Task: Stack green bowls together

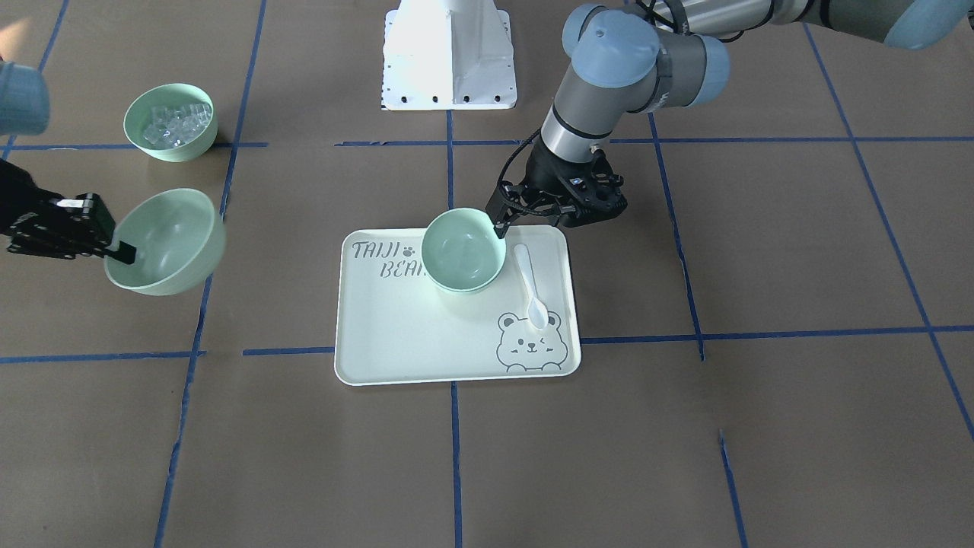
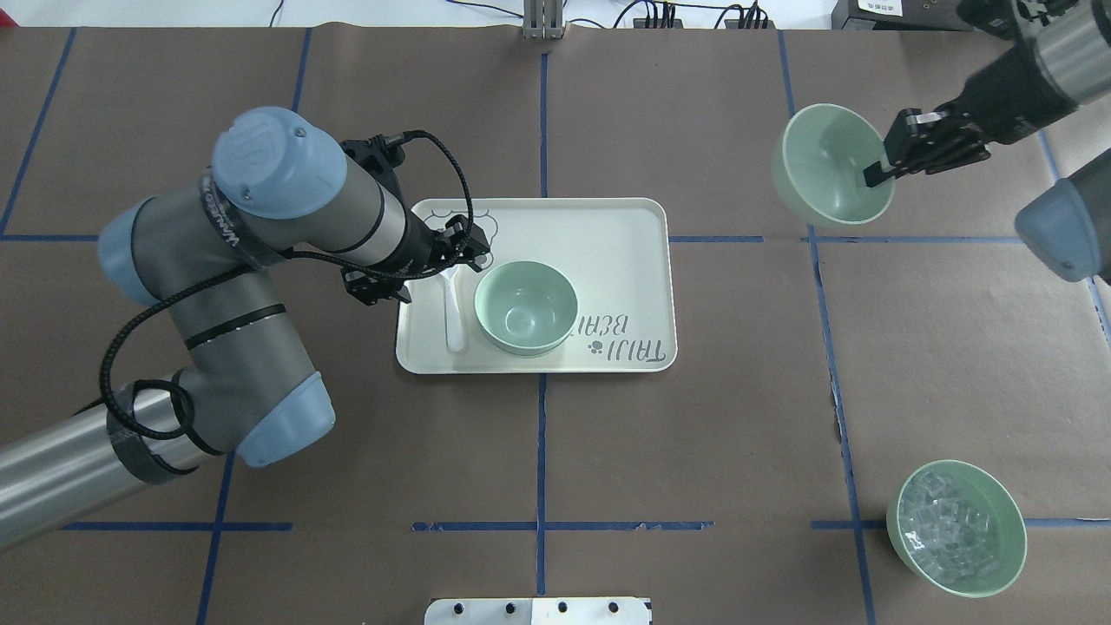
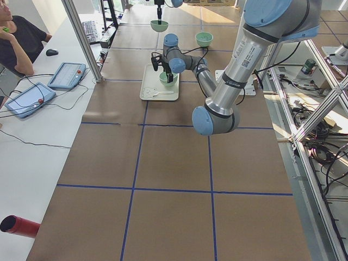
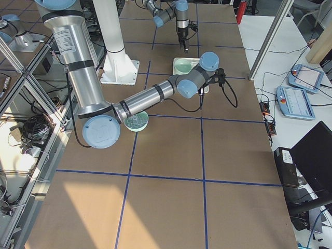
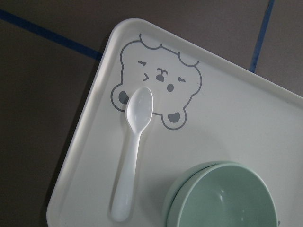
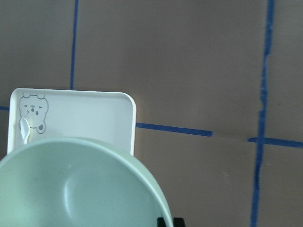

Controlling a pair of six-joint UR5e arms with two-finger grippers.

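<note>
Above the blue-taped brown desk (image 2: 694, 434), a green bowl (image 2: 820, 165) is clamped by the right end effector (image 2: 873, 176); the left end effector (image 1: 499, 226) is open and empty.

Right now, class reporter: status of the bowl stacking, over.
Right gripper clamped on one green bowl, held tilted. Left gripper near nested bowls on tray, open and empty. Spoon beside stack.

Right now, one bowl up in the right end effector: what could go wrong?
1. The right end effector pinches the lifted bowl at one rim spot, tilted; it may slip in transit.
2. The left end effector is in the air near the nested bowls on the tray; the incoming bowl could hit it.
3. The spoon beside them could get knocked.
</note>
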